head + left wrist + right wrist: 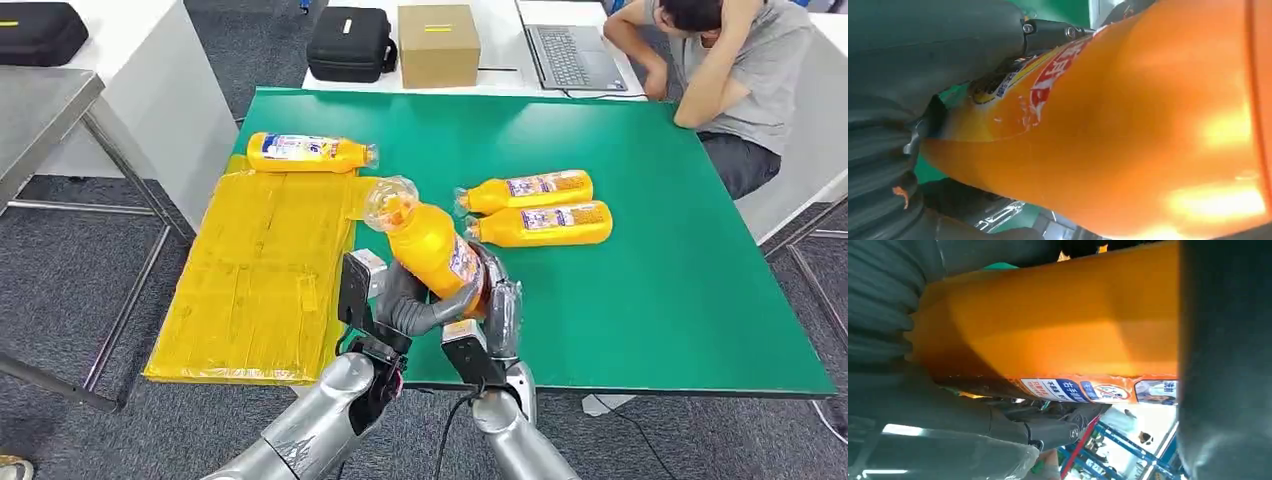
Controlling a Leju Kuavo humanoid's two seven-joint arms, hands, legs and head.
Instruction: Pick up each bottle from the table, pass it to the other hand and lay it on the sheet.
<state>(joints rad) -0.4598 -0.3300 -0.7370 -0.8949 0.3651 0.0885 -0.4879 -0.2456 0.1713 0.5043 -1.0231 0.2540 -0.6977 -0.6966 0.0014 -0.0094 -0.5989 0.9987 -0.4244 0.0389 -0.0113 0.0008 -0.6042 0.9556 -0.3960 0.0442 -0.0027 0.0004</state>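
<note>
Grey fingers (pixel 432 308) of the left hand (pixel 400 300) stand open beside the lower body of an orange plastic juice bottle (pixel 428 245) while the right hand (pixel 500 305) clasps the same bottle from the right, only the right hand grasping it just above the near edge of the green tabletop (pixel 680 300). The bottle is tilted, its clear neck leaning far-left toward the yellow sheet (pixel 260 270) draped over the tabletop's left side. The risk, by this view, lies in the handover: if one hand lets go before the other's grip is firm, the smooth, heavy bottle could slide out and drop at the near edge or off it. A crooked release could also send it rolling off the sheet. One bottle on the sheet's far edge (pixel 305 152) already lies there; two bottles side by side (pixel 535 208) wait to the right. A seated person (pixel 740 70) leans at the far right.
</note>
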